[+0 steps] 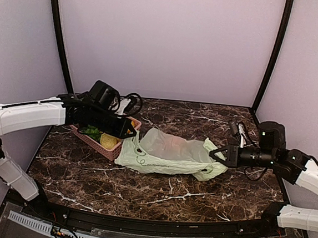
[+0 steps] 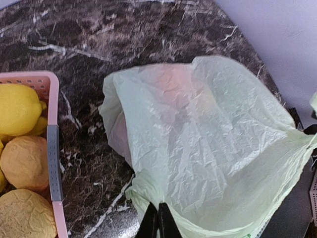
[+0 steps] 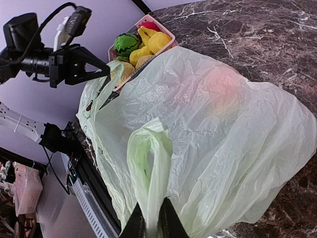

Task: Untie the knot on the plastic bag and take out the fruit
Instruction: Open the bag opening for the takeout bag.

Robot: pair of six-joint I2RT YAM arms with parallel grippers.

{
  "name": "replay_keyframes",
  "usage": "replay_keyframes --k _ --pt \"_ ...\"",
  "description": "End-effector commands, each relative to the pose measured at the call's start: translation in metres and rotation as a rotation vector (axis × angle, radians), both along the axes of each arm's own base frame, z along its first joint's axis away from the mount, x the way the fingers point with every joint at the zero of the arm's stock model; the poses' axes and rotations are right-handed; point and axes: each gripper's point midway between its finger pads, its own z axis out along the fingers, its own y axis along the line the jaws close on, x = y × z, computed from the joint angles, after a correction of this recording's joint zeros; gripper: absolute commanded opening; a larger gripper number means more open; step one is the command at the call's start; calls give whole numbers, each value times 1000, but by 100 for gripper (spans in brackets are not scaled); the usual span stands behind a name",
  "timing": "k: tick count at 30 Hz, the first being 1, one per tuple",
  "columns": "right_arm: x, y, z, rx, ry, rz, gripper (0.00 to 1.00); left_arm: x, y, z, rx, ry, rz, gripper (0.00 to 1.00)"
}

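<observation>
A pale green plastic bag (image 1: 167,153) lies on its side across the middle of the marble table. An orange-pink fruit (image 1: 174,145) shows dimly through the film (image 2: 173,84) (image 3: 223,89); other fruit is hidden. My left gripper (image 1: 131,133) is shut on the bag's left end (image 2: 158,210), which it holds slightly lifted. My right gripper (image 1: 214,155) is slightly open at a handle loop (image 3: 148,163) at the bag's right end, with the film between its fingers (image 3: 152,220). I cannot make out the knot in any view.
A pink basket (image 1: 111,153) stands just left of the bag, under my left arm. It holds a yellow lemon (image 2: 17,109), tan round pieces (image 2: 25,161), bananas (image 3: 148,42) and a green piece (image 3: 126,43). The table's front edge (image 1: 150,218) is near.
</observation>
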Motion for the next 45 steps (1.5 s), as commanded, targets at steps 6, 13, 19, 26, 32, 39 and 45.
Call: replay_keyframes --k 6,13,19,26,32,39,45 --pt "-4 -24 9 -1 -11 -117 44 -29 4 102 -391 -355 -82 1" --pt "10 -25 69 -84 -156 -102 84 -45 -1 117 -465 -390 -170 1" --pt "22 -3 116 -97 -261 2 92 -55 -6 131 -531 -415 -232 1" --pt "21 48 92 -138 -192 219 92 -57 -7 136 -545 -429 -248 1" --pt "6 88 48 -275 -143 373 90 -57 -7 134 -538 -424 -251 1" --pt "-1 109 13 -363 -131 457 86 -57 -7 135 -542 -423 -250 1" --pt "4 115 -8 -434 -133 461 77 -58 -7 137 -544 -425 -253 1"
